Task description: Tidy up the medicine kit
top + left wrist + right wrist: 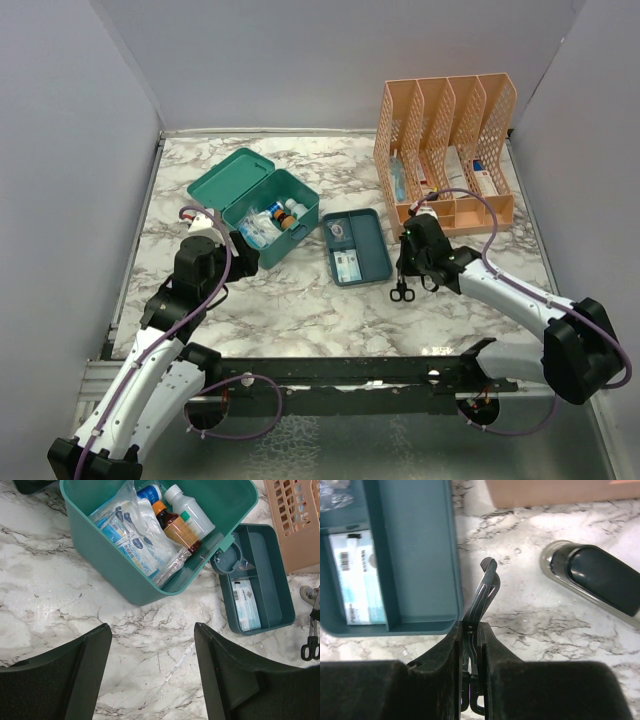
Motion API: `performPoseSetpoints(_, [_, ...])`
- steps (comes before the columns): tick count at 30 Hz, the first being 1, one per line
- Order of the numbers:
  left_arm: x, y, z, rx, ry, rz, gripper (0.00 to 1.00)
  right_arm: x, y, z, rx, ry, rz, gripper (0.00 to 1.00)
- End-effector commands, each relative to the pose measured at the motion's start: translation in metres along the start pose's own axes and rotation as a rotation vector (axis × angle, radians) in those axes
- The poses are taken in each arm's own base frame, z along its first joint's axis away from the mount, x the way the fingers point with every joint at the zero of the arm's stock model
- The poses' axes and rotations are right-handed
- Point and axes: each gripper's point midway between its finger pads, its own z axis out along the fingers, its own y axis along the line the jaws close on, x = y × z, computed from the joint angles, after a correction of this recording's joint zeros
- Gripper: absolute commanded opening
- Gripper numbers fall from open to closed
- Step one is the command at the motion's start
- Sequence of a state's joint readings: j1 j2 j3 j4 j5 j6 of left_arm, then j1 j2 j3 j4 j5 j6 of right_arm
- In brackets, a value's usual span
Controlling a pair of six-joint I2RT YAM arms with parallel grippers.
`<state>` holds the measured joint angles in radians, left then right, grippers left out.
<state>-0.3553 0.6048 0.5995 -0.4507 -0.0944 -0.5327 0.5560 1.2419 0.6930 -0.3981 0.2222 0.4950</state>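
The teal medicine kit [290, 240] stands open at centre left, lid [230, 175] tipped back. In the left wrist view the box [115, 575] holds gauze packets [135, 540], a brown bottle [175, 527] and a white bottle [192, 512]. Its insert tray [372, 245] lies to the right with a white-blue packet [357, 577] in one compartment. My left gripper [152, 627] is open and empty over bare marble just in front of the box. My right gripper [471, 627] is shut on black scissors [485, 587], blades pointing forward beside the tray [415, 555]; the handles [401, 292] hang below the fingers.
The peach lattice file organizer [445, 120] stands at back right with boxes in its slots. A silver-and-black oblong object [595, 577] lies on the marble between the scissors and the organizer. White walls close in the table on three sides.
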Motion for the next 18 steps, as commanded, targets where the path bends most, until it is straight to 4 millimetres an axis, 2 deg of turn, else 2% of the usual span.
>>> performPoseSetpoints(1, [-0.003, -0.001, -0.001, 0.004, -0.018, -0.006, 0.7, -0.027, 0.035, -0.012, -0.188, -0.066, -0.041, 0.05])
performPoseSetpoints(4, [-0.003, -0.001, -0.001, 0.006, -0.014, -0.006, 0.7, -0.041, 0.053, -0.017, -0.265, -0.088, -0.058, 0.05])
performPoseSetpoints(7, [-0.003, -0.001, -0.001, 0.006, -0.016, -0.007, 0.7, -0.052, 0.066, -0.011, -0.299, -0.095, -0.066, 0.05])
performPoseSetpoints(13, [-0.004, -0.002, -0.002, 0.009, -0.021, -0.005, 0.7, -0.072, 0.085, 0.02, -0.307, -0.084, -0.087, 0.05])
performPoseSetpoints(18, [-0.006, -0.001, -0.004, 0.009, -0.034, -0.006, 0.7, -0.083, 0.083, 0.049, -0.246, -0.089, -0.169, 0.05])
